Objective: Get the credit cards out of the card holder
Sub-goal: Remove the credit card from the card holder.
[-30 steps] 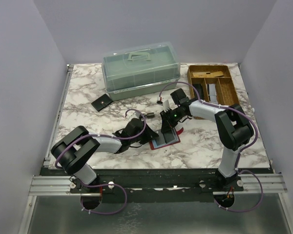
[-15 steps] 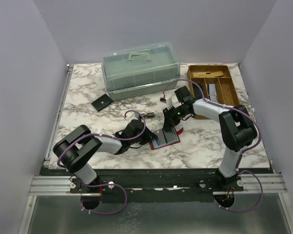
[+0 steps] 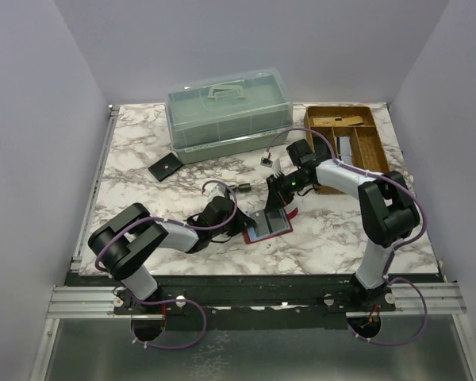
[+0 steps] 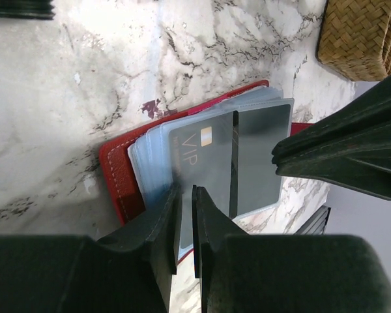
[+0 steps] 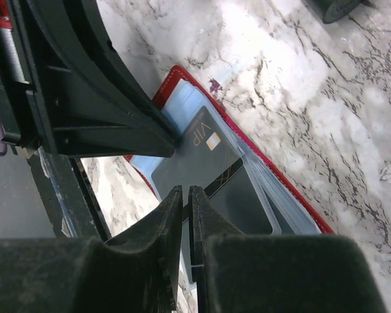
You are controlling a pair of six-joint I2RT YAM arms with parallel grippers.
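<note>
The red card holder [image 3: 276, 230] lies open on the marble table, its clear sleeves fanned out; it also shows in the left wrist view [image 4: 114, 169] and the right wrist view [image 5: 274, 176]. A grey credit card marked VIP [image 4: 205, 156] [image 5: 195, 153] lies on top of the sleeves. A darker grey card [image 4: 264, 156] [image 5: 238, 202] with a black, gold-patterned stripe lies beside it. My left gripper [image 3: 250, 225] [image 4: 186, 202] is shut on the near edge of the holder's sleeves. My right gripper [image 3: 271, 208] [image 5: 186, 195] is shut just above the darker card.
A clear green lidded box [image 3: 228, 111] stands at the back. A woven tray [image 3: 345, 139] [image 4: 358, 32] with cards and dividers is at the back right. A black wallet [image 3: 166, 167] lies at the left. Small dark items [image 3: 242, 188] [image 3: 263, 161] lie behind the holder.
My right wrist has swung back and to the right while its fingers stay at the holder. The left arm has hardly moved.
</note>
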